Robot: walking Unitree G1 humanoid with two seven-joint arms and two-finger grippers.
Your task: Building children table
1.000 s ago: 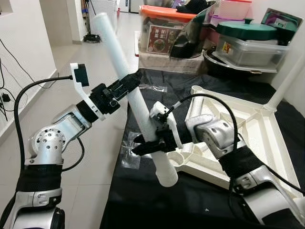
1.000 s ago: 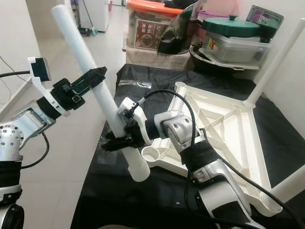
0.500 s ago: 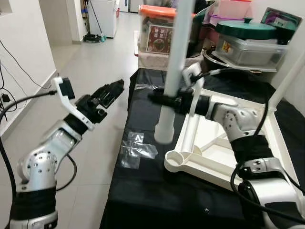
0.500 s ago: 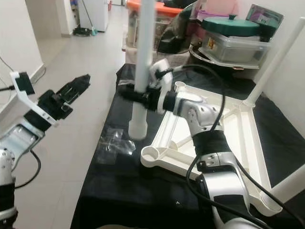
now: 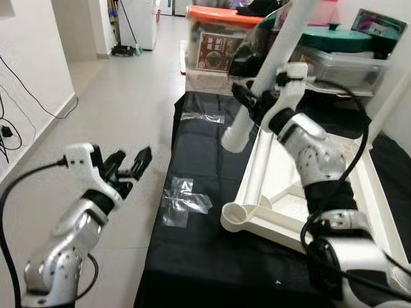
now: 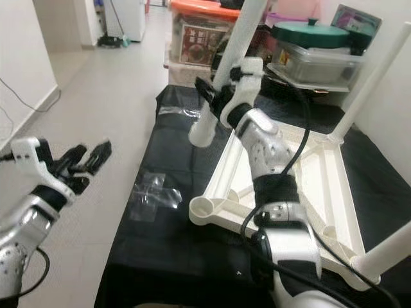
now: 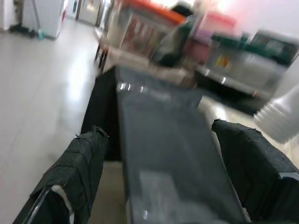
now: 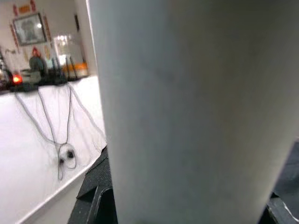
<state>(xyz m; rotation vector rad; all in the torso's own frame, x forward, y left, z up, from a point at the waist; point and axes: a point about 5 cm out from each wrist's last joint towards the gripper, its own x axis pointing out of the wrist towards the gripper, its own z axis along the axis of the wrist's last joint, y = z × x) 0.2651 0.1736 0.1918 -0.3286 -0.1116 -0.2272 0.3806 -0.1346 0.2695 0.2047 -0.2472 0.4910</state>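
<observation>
Black fingers (image 5: 247, 102) of the right gripper (image 5: 252, 108) were clamped around a white table leg (image 5: 266, 70), which tilted above the far corner of the upturned white tabletop (image 5: 308, 192). The leg's lower end hung just beside that corner, over the black-covered desk (image 5: 199, 256); whether it touched the tabletop could not be told. The left gripper (image 5: 131, 165) was held out beyond the desk's edge, well apart from the tabletop, its fingers (image 7: 77, 175) spread wide and holding nothing. Crossed strips of clear tape were stuck on the desk between the left gripper and the tabletop's near corner socket. Storage boxes (image 5: 218, 45) stood behind the tabletop.
</observation>
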